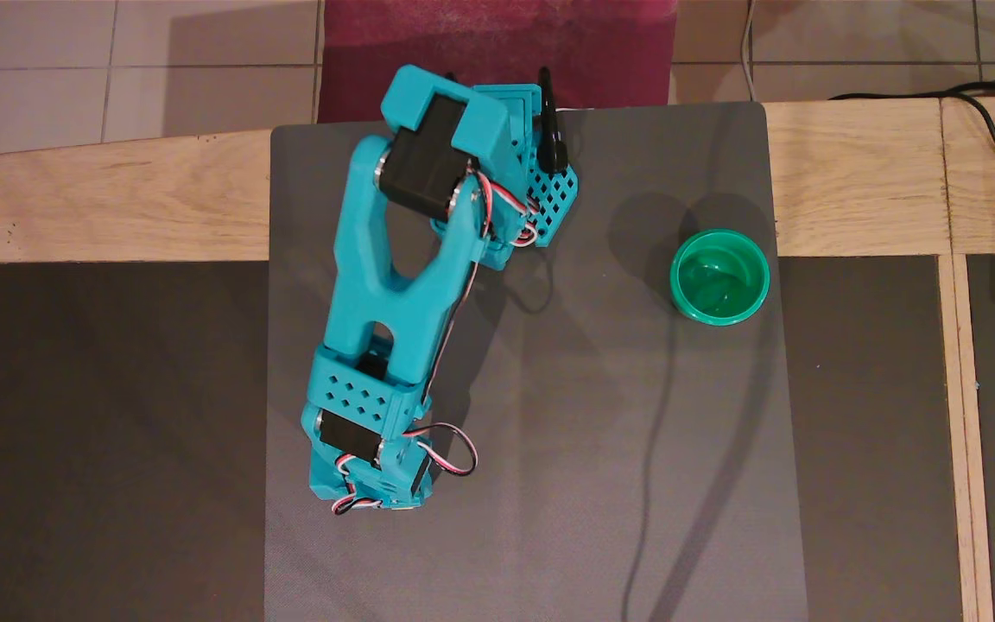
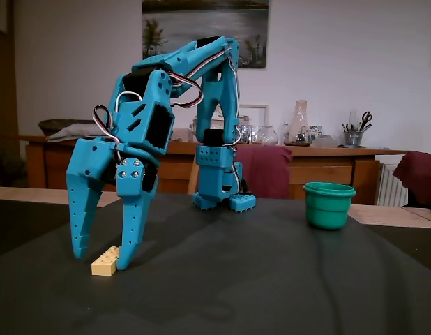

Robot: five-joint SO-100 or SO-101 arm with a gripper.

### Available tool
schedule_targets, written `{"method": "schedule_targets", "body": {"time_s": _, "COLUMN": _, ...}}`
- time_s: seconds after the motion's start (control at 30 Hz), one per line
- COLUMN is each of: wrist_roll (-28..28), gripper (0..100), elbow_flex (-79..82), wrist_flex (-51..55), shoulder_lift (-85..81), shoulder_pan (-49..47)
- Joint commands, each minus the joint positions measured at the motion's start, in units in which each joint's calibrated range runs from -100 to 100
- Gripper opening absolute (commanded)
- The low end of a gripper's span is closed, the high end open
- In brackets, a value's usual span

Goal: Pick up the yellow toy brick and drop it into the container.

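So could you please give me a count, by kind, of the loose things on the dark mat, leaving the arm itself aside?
Yellow toy bricks: 1, the yellow toy brick, lying on the mat between the fingers of the tool
Green cups: 1, the container, standing upright apart from the arm
Total: 2

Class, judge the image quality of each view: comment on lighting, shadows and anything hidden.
Overhead view: even light, the container casts two soft shadows on the mat, and the arm hides the brick. Fixed view: dim and warm, the yellow toy brick sharp between the gripper fingers.
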Motion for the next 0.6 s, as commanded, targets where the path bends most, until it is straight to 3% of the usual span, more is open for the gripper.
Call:
{"method": "schedule_targets", "body": {"time_s": 0.0, "wrist_roll": 0.0, "gripper": 17, "elbow_flex": 1.2, "wrist_flex": 0.3, "shoulder_lift": -0.1, "shoulder_pan": 0.6}}
{"method": "schedule_targets", "body": {"time_s": 0.23, "wrist_roll": -0.1, "gripper": 0, "elbow_flex": 3.9, "wrist_flex": 0.0, "shoulder_lift": -0.1, "shoulder_pan": 0.6}}
{"method": "schedule_targets", "body": {"time_s": 0.57, "wrist_roll": -4.4, "gripper": 0, "elbow_flex": 2.9, "wrist_flex": 0.4, "shoulder_lift": -1.4, "shoulder_pan": -2.1}}
